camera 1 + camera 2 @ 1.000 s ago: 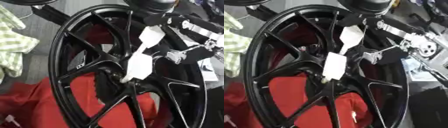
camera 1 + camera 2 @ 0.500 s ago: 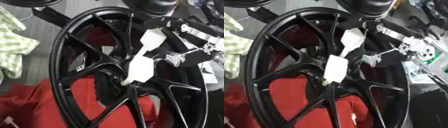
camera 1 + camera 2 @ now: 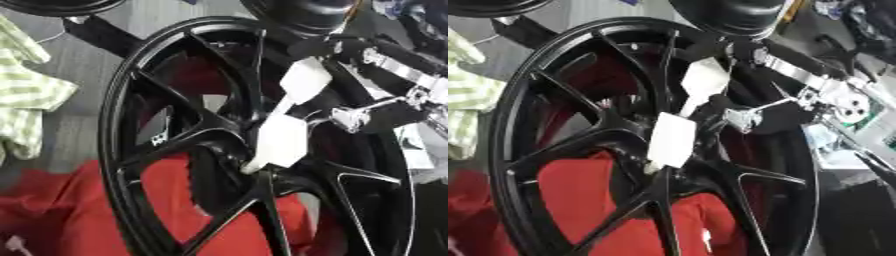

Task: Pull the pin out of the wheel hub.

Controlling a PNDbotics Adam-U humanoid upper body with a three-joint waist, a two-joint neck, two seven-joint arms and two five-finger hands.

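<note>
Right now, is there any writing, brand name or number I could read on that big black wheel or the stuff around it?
No text reads anywhere in either view.
Wheel: no readable brand or number; a small pale mark on a spoke is too blurred to read.
White fingers at the hub: plain, no lettering.
Red cloth and checked cloth: no print.
Green board at the right: too blurred to read.

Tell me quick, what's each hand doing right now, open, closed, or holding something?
Left hand: not in view.
Right hand: reaching to the centre of the black wheel; its fingers are open.
</note>
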